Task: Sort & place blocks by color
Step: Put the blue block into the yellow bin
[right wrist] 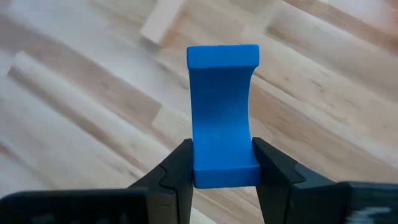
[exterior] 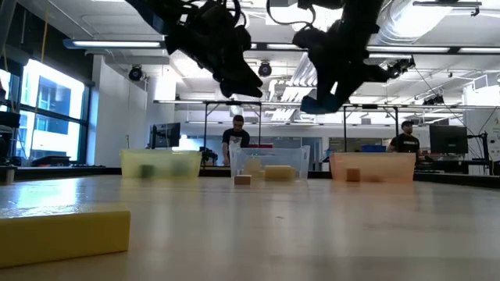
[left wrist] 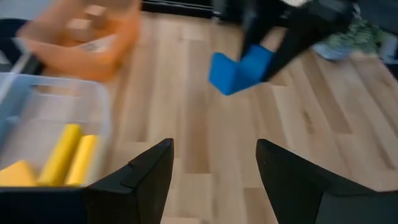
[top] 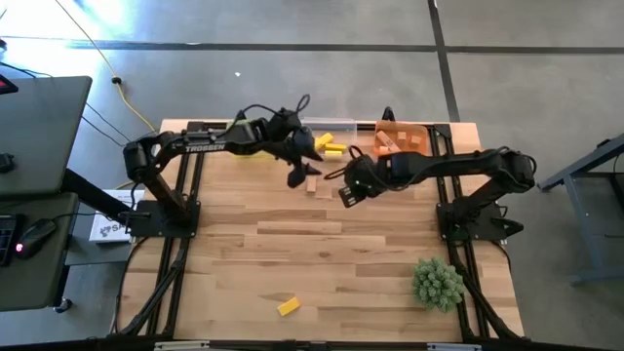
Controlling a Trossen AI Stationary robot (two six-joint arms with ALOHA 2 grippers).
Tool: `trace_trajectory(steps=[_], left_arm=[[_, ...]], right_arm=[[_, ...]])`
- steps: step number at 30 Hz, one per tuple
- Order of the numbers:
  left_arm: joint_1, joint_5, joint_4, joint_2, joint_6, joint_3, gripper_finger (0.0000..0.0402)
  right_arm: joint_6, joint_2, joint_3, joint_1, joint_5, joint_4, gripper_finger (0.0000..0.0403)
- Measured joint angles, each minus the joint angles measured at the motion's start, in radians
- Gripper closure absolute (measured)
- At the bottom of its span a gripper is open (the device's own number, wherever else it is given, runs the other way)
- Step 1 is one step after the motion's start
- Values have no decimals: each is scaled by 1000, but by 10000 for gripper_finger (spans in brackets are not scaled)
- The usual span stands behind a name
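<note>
Blue-painted wood is showing between the fingers of the right gripper [right wrist: 224, 177], which is pinching a curved blue block [right wrist: 222, 112] by its lower end, so that the rest of the piece is sticking out forward past the fingertips, above the bare table [top: 292, 249]. From overhead, this right gripper [top: 348, 192] is hanging over the far middle of the table, just beside one plain light wood block [top: 314, 184] lying on the surface. In the right wrist view one plain block [right wrist: 160, 25] is lying on the boards beyond the blue piece, apart from it. The left gripper [top: 300, 175] is hovering close to the right one, near the far edge; its jaws are standing wide apart with nothing between them, as its own wrist camera is showing [left wrist: 214, 177]. That same camera is catching the blue block [left wrist: 239, 70] held up by the other arm, well ahead of the left fingers. Yellow blocks [left wrist: 62, 158] are lying in a clear bin [left wrist: 93, 112], and an orange bin [left wrist: 93, 40] holding plain wood pieces is sitting next to it. One yellow block [top: 288, 307] is lying alone near the front edge, well apart from both grippers, and a spiky green plant ball [top: 437, 283] is sitting at the front right.
</note>
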Motion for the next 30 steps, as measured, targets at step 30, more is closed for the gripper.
trace_trajectory(steps=[30], left_arm=[[-263,-3,3,-1,-338,0,184]], right_arm=[[-632,0,78,-13,-469,88,294]])
